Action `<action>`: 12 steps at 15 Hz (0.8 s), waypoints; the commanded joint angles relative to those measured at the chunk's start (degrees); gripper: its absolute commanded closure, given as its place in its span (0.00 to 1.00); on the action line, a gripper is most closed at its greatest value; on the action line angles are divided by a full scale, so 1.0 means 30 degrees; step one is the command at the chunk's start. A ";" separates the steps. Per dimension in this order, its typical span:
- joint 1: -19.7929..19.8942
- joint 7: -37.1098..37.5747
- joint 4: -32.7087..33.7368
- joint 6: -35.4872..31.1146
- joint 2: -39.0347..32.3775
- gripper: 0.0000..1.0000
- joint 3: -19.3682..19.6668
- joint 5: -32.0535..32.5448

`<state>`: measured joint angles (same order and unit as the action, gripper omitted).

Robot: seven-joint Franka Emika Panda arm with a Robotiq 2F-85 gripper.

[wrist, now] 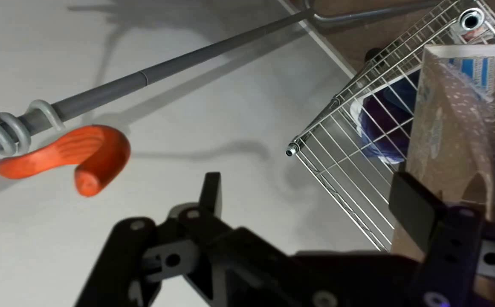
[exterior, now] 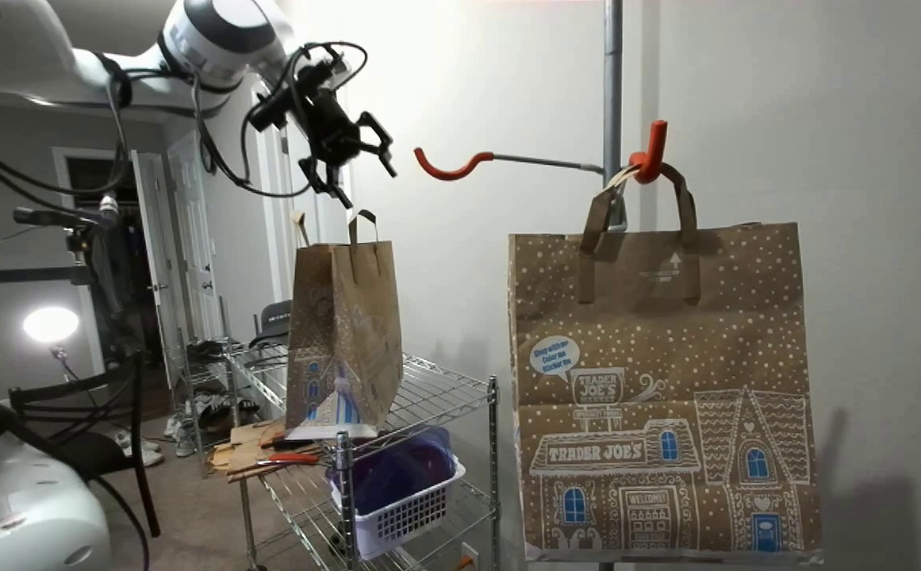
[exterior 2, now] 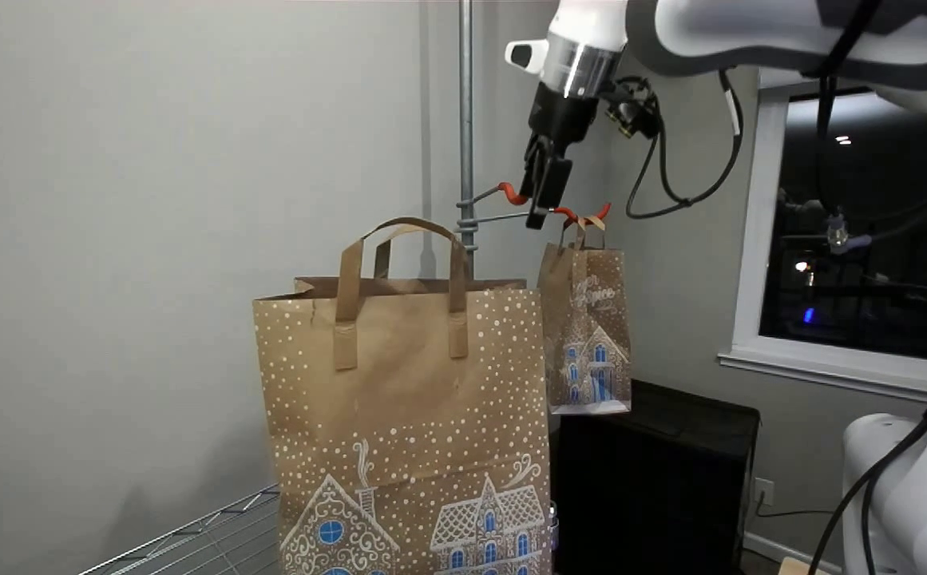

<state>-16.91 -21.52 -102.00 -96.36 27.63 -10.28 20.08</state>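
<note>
- Up higher than the wire rack (exterior: 446, 392), the gripper (exterior: 369, 187) has its jaws parted wide, holding nothing.
- On the rack stands a paper bag (exterior: 349, 341) (upright, from here).
- Beside the rack, a second bag (exterior: 658, 349) hangs from a red hook (exterior: 655, 143).

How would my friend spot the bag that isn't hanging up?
Find the metal wire shelf first. On its top level stands a brown paper bag, handles sticking up. Unlike the other bag, it isn't hanging from a red hook.

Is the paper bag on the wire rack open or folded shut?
Open: in an exterior view, the paper bag shows front and back rims apart.
</note>
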 commanded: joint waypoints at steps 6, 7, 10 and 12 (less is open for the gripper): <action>0.0815 0.1611 -0.6159 -0.4943 0.1582 0.00 -0.0108 0.0548; 0.0908 0.1614 -0.6546 -0.4917 0.1730 0.00 -0.0130 0.0769; 0.0845 0.1290 -0.7656 -0.5348 0.2221 0.00 0.0268 0.0573; 0.0899 0.1163 -0.8302 -0.6143 0.2224 0.00 0.0336 0.0896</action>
<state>-14.95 -17.52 -122.48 -110.48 32.22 -9.61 21.07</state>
